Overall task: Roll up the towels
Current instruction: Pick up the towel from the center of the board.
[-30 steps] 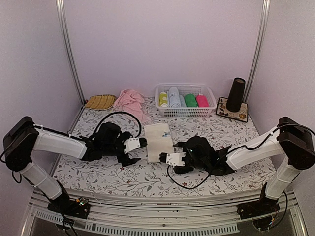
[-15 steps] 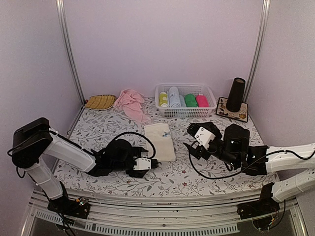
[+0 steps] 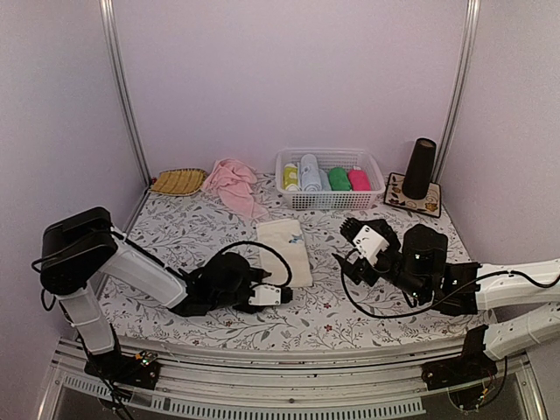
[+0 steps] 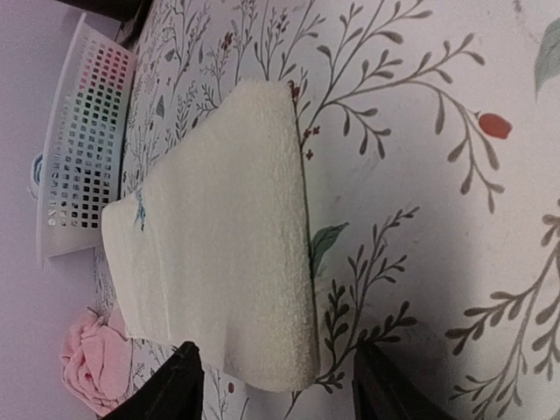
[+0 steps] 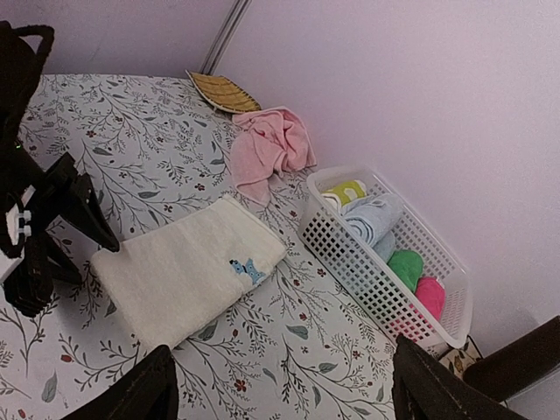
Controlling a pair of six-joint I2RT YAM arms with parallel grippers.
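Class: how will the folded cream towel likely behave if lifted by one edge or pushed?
The cream towel looks like fluffy terry folded in layers, so lifted by one edge it would probably droop and unfold. Lying flat, it should not roll. Pushed, it may bunch on the tablecloth.

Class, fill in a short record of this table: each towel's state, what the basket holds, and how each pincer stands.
Cream towel: folded flat, mid-table, not rolled
Pink towel: crumpled, back left, not rolled
Basket: holds five rolled towels
Left pincer: open, a finger on either side of the cream towel's near end
Right pincer: open, holding nothing
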